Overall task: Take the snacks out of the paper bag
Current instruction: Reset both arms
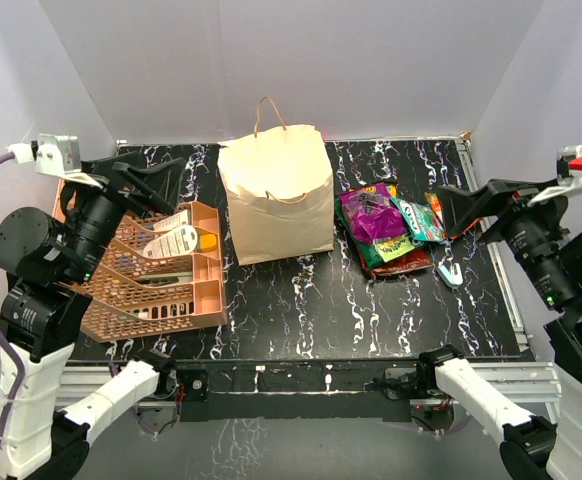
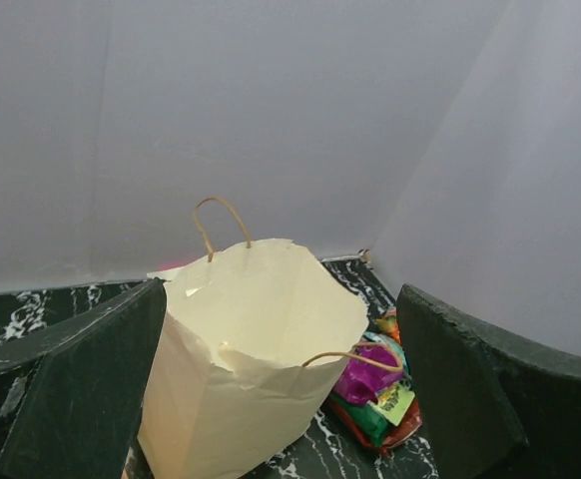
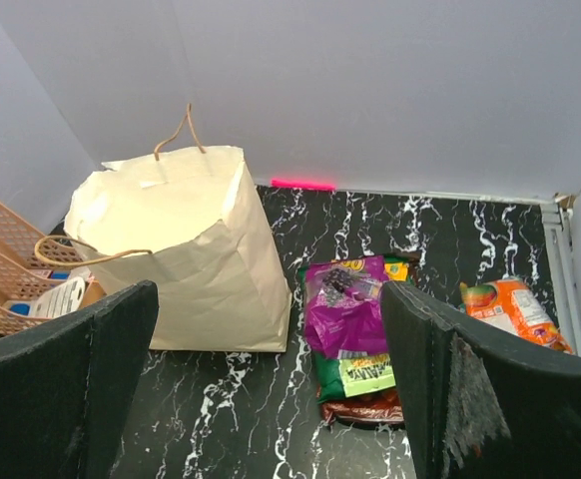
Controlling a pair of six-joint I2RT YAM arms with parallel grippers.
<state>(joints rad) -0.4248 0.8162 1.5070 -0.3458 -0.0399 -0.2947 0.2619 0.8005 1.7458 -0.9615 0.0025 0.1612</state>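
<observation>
Paper bag (image 1: 276, 195) stands upright mid-counter, mouth open, handles up. Snack pile (image 1: 386, 235) lies on the counter (image 1: 301, 310) just beside it on the right: magenta packet (image 3: 345, 309) on top, green packet (image 3: 330, 379) under it, dark brown packet (image 3: 365, 411) at the bottom, w/ teal packet (image 1: 418, 222) & orange packet (image 3: 505, 309) further right. Judging by that, most of the unloading looks done. Left wrist view looks down into the bag mouth: inner walls are plain cream and no packet shows, but the bag floor is hidden, so can't confirm it's empty; 1 or more may remain. Left tool (image 2: 281, 289) hangs up & to the left of the bag, fingers spread wide, holding nothing. Right tool (image 3: 271, 289) is raised over the right side, likewise spread, nothing in it. Neither touches bag or snacks. Left to do, prob.: check inside, pull out anything there; otherwise done. Further out, orange mesh basket (image 1: 151, 290) w/ white tubes (image 1: 176, 240) sits left of the bag, not part of the job.
</observation>
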